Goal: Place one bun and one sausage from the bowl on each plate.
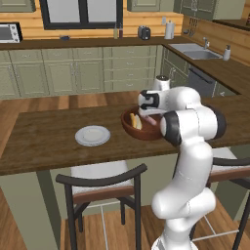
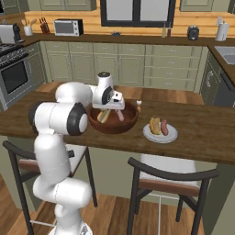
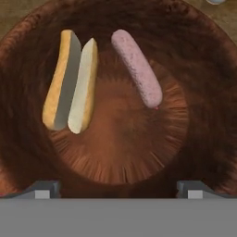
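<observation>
The dark wooden bowl (image 3: pixel 203 92) holds a split bun (image 3: pixel 71 81) on the left and a pink sausage (image 3: pixel 136 67) to its right. My gripper (image 3: pixel 118 189) hangs open just above the bowl's middle, its fingertips (image 3: pixel 44 189) wide apart with nothing between them. From the right base view, the gripper (image 2: pixel 112 112) points down into the bowl (image 2: pixel 112 127). To the bowl's right, one plate (image 2: pixel 148 134) carries a bun (image 2: pixel 155 125) and a sausage (image 2: pixel 165 127). In the left base view the other plate (image 1: pixel 93 135) lies bare, left of the bowl (image 1: pixel 139 134).
All of this sits on a long wooden counter (image 1: pixel 44 146). A small shaker (image 2: pixel 138 104) stands just behind the bowl. Dark-framed stools (image 1: pixel 100 183) stand against the counter's near edge, below the plates.
</observation>
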